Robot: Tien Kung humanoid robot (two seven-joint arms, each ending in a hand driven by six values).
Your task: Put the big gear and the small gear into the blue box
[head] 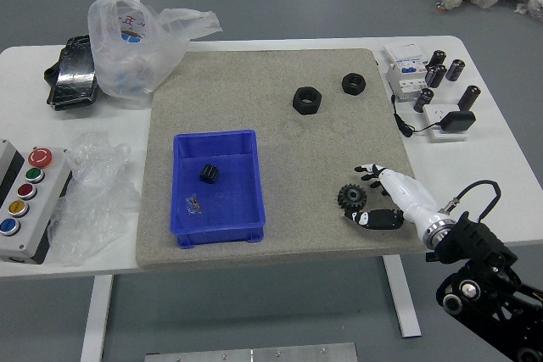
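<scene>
Black round toothed gear lies on the grey mat covering part of the white desk, well right of the blue rectangular plastic box. Right robot hand, white-backed with black fingers, reaches in from lower right. Hand state: fingers parted, grasping nothing; thumb at the gear's near side, other fingertips beyond its far side. Contact with the gear: cannot tell. Box contains a small black ribbed piece. Two black hexagonal nuts sit farther back, apart.
</scene>
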